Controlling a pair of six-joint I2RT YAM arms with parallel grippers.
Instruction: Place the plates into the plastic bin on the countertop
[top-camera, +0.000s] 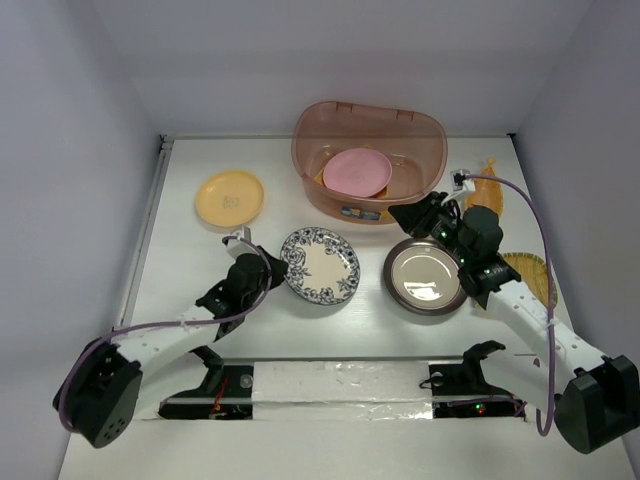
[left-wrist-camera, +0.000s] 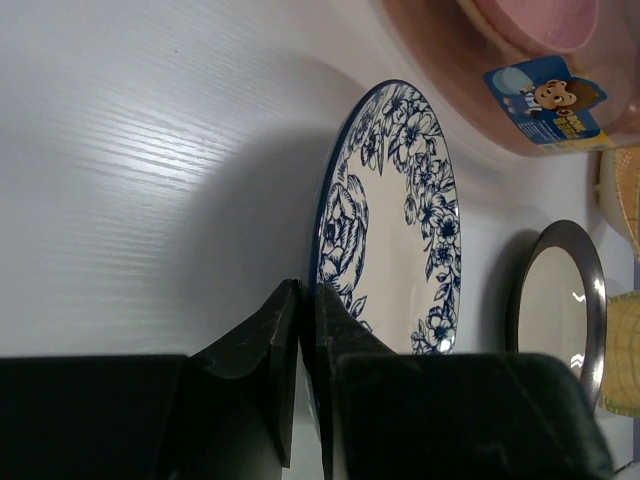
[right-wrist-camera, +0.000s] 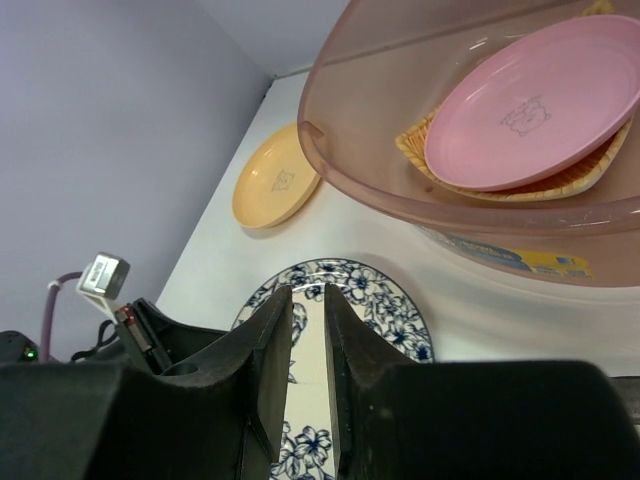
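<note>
The plastic bin (top-camera: 368, 160) at the surface's far edge already holds a pink plate (top-camera: 357, 171) on an orange woven one. Yellow (top-camera: 230, 197), metal (top-camera: 424, 276) and floral (top-camera: 320, 265) plates remain outside. The left gripper (left-wrist-camera: 306, 330) pinches the floral rim; the right gripper (right-wrist-camera: 308, 345) is nearly closed, empty.

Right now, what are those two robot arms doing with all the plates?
They are putting plates into the plastic bin. A pink plate already lies in there on top of an orange woven one. The left gripper is pinching the rim of the blue flowery plate, which is held up off the countertop. The right gripper hovers by the bin's front, nearly shut, holding nothing. The shiny metal plate and the yellow-orange plate wait on the countertop.
</note>
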